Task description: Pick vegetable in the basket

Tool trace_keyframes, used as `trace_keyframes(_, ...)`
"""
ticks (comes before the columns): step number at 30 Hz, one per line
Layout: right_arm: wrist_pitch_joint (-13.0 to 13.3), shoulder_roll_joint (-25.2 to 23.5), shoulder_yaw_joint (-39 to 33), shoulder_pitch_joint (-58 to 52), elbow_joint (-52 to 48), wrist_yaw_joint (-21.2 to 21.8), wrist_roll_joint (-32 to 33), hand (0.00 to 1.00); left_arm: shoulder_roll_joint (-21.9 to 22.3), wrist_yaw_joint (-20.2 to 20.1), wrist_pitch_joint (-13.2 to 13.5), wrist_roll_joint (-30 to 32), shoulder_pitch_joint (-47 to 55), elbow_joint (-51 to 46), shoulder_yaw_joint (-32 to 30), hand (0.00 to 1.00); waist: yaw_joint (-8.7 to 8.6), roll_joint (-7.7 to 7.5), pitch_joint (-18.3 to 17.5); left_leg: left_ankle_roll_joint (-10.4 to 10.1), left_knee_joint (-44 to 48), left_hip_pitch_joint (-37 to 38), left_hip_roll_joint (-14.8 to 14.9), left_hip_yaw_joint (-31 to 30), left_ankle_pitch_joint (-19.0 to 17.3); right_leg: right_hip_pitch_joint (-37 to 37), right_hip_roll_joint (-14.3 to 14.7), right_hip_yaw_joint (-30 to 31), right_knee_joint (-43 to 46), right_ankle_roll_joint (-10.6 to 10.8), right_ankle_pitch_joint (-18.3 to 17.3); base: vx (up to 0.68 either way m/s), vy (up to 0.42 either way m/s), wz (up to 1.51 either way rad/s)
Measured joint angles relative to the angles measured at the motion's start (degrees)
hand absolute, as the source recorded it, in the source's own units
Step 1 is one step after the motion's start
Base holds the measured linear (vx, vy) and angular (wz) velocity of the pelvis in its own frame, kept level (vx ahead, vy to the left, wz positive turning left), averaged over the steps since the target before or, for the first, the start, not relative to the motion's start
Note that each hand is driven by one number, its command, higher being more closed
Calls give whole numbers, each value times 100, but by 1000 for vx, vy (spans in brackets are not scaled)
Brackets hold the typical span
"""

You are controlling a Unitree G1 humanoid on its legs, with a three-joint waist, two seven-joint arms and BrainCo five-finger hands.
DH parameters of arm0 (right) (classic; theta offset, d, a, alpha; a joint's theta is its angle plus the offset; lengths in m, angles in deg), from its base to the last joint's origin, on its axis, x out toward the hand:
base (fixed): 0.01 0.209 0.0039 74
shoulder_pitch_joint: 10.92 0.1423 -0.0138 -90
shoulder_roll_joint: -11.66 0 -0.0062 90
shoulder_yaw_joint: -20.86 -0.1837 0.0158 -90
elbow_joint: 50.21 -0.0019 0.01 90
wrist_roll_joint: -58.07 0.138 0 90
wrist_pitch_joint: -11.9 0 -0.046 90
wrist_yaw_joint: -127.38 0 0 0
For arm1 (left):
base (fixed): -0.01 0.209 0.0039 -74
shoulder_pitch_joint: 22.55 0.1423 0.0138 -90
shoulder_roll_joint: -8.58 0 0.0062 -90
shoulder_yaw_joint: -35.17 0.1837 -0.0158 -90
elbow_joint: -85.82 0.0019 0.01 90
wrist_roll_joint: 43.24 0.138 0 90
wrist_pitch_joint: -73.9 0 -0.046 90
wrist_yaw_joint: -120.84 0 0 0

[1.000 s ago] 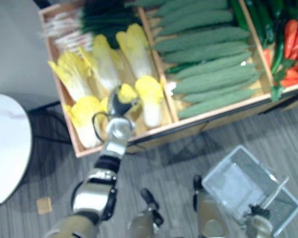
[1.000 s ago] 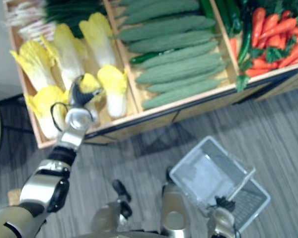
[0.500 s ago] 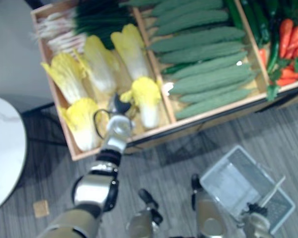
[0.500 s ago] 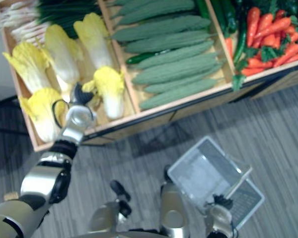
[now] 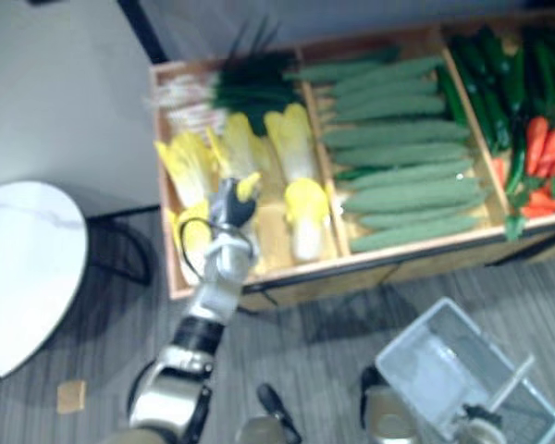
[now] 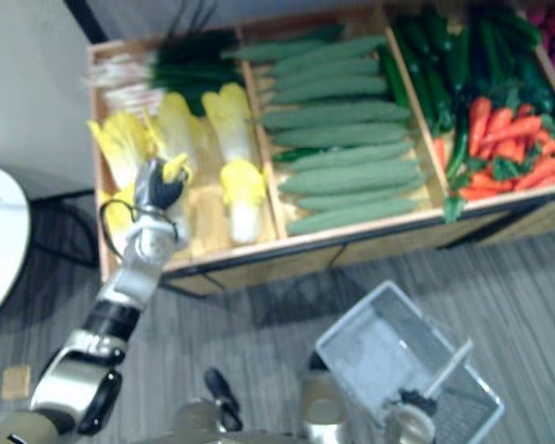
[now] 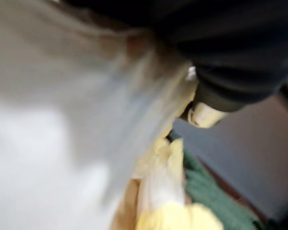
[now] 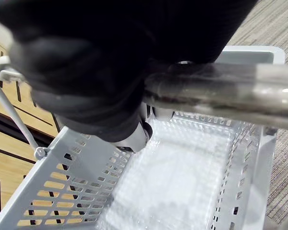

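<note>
white round table (image 5: 18,268) near small tan block (image 5: 71,396).

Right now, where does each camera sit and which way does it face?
Left eye: on head, looking down at crate; left hand at the cabbages.
Right eye: beside it, same scene; both show the basket.
Left wrist: along left hand's dark cover, close on cabbages.
Right wrist: over right hand curled on handle, down into basket.

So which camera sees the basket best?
The right wrist view: it looks right down into the basket, holes and handle clear. Both eye views show it smaller, from above. The left wrist view shows cabbage.
</note>
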Motion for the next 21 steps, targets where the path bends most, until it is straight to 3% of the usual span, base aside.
trace_keyframes(5,-45,-109,-335,-310,95,24,3,100,-116,248,-6,529,304,-791,100,100,79,-160,-360,4,-3,78,-31,-120,-38,212,-37,0,-134,0,0,-20,9,11)
trace_keyframes(7,-57,-268,-324,-480,-92,2,17,100,-44,338,-8,543,372,-1238,457,100,117,-326,-465,16,-19,-13,-42,-56,-66,206,-83,11,-387,69,4,-90,-9,-10)
trace_keyframes(9,-83,-385,-315,-624,-378,-32,53,100,57,389,40,589,528,-1640,809,100,128,-355,-489,38,-24,-27,-10,202,-58,117,-166,-251,-472,59,-69,-104,1,-26)
trace_keyframes(11,-124,-399,-226,-749,-679,-124,80,100,327,392,172,574,956,-2007,1176,100,114,-369,-654,44,29,-3,-10,495,-6,39,-525,-1245,-410,-279,94,-21,86,-70)
trace_keyframes(12,-114,-368,-54,-761,-796,-137,73,100,436,340,313,504,1172,-2028,1379,100,95,-379,-681,16,351,2,142,730,-150,-82,-569,-1724,-130,-454,464,42,31,-127)
trace_keyframes(13,-76,-259,223,-662,-830,-131,43,100,465,151,442,395,1397,-1998,1464,100,-28,-348,-701,-5,693,3,318,964,-378,-247,-483,-2097,-20,-791,757,38,-2,-152)
trace_keyframes(14,-66,-223,372,-598,-842,-129,-8,100,493,24,541,341,1468,-1910,1502,100,-41,-374,-702,40,786,1,312,1075,-528,-283,-356,-2111,-243,-1035,996,-35,-4,-189)
trace_keyframes(15,-68,-122,425,-364,-878,-119,-84,100,520,-234,663,171,1525,-1794,1552,100,63,-200,-798,218,732,-16,291,1375,-711,-262,-168,-2192,-792,-1257,1319,-106,75,-250)
trace_keyframes(16,-109,-131,643,-62,-886,-138,-275,100,531,-556,871,-70,1670,-1556,1549,100,30,-304,-820,264,714,160,245,2226,-740,-368,-524,-3436,119,-1357,400,-130,78,-268)
trace_keyframes(17,-141,-90,886,41,-874,-110,-413,100,582,-743,932,-286,1838,-1352,1518,100,1,-336,-836,275,793,257,226,2586,-754,-322,-815,-4121,694,-1321,-47,-103,47,-230)
trace_keyframes(18,-147,-79,1068,89,-877,-110,-526,100,607,-848,958,-412,1925,-1155,1536,100,25,-348,-844,276,838,340,183,2811,-755,-235,-954,-4447,885,-1215,-185,-39,-34,-202)
trace_keyframes(19,-170,-90,1444,222,-897,-93,-725,100,631,-1067,999,-506,2081,-674,1577,100,78,-381,-864,284,917,470,153,3293,-761,-167,-1048,-4744,860,-920,-346,-3,-122,-220)
trace_keyframes(20,-177,-98,1794,338,-993,8,-877,100,662,-1302,993,-503,2141,-94,1703,100,33,-328,-839,279,1102,553,235,3662,-823,-231,-889,-4627,653,-799,-386,25,-163,-206)
trace_keyframes(21,-179,-98,1940,343,-1086,66,-964,100,716,-1464,988,-497,2149,296,1870,100,-33,-238,-843,250,1291,583,356,3797,-859,-300,-741,-4419,584,-838,-329,87,-221,-160)
